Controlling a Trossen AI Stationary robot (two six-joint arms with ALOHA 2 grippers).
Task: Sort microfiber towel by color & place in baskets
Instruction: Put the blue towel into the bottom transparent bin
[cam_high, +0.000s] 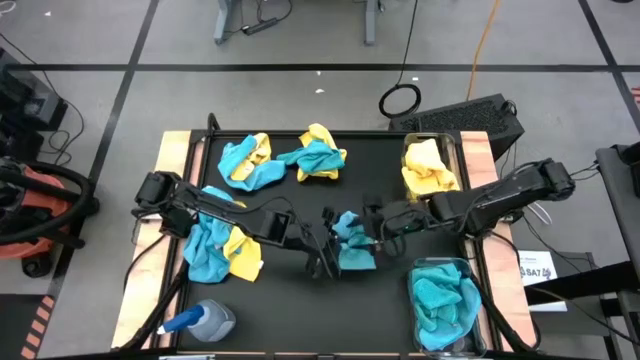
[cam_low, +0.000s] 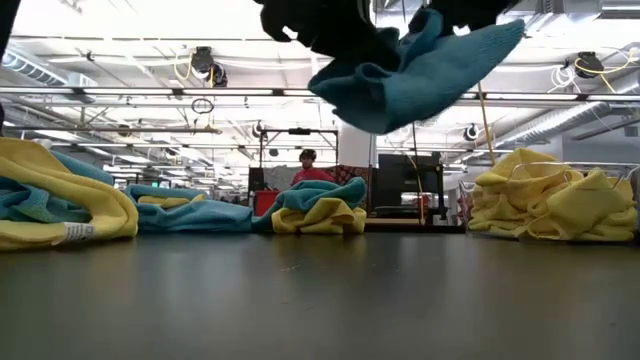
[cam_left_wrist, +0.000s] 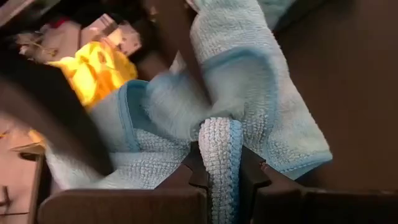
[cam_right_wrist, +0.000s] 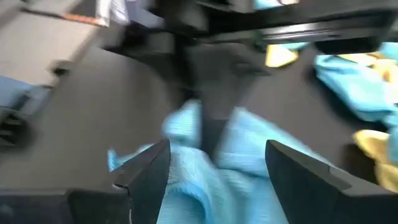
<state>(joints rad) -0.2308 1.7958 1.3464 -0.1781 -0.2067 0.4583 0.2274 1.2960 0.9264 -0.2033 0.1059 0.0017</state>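
Item under handling: one teal microfiber towel (cam_high: 352, 243), looped-pile weave with a stitched hem, bunched and drooping, lifted clear of the black matte surface (cam_high: 300, 310) at its centre. The low view shows it hanging in folds with nothing beneath.

Left claw (cam_high: 322, 252): pinched tight on a rolled edge of this towel; the left wrist view shows the ribbed fold squeezed between the two dark fingers (cam_left_wrist: 193, 180).

Right claw (cam_high: 372, 232): jaws spread wide, straddling the same towel from 3 o'clock; whether the fingers touch the cloth cannot be determined, as the right wrist view is smeared.

Baskets: both clear, rounded-corner plastic. The one at 2 o'clock (cam_high: 452, 142) contains crumpled yellow cloth; the one at 5 o'clock (cam_high: 418, 322) contains teal cloth and is cut off by the frame edge.

Loose stock: mixed yellow-and-teal heaps at 12 o'clock (cam_high: 318, 155), 11 o'clock (cam_high: 248, 162) and 9 o'clock (cam_high: 222, 248), partly under the left arm.
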